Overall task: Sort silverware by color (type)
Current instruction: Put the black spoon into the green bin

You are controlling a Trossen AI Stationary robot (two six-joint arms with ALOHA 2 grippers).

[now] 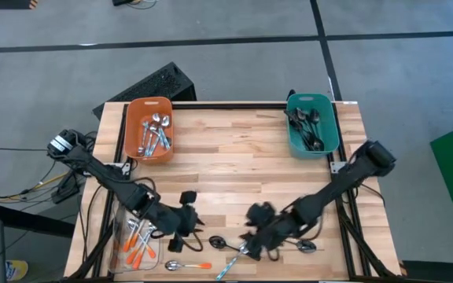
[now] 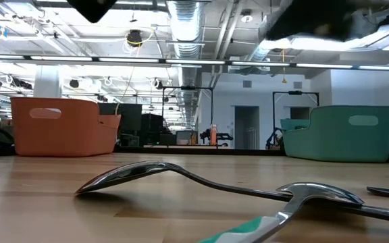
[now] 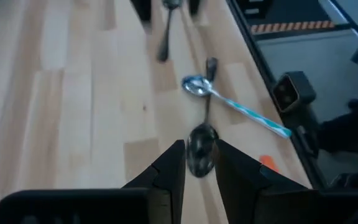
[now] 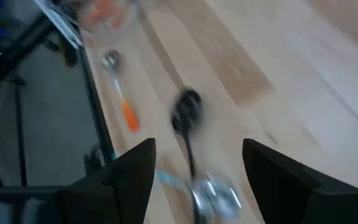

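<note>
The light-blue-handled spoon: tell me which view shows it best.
The left wrist view: the light-blue-handled spoon lies whole there, shiny bowl to striped handle tip, crossing a dark spoon beyond the left tool. The high view shows it small at the table's near edge. The low view catches its bowl but only part of its handle; the right wrist view, a blurred part.

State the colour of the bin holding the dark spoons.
Teal green bin; the high view shows it best.

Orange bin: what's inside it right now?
The orange bin holds several shiny silver spoons piled together; whatever lies beneath the pile is covered.
</note>
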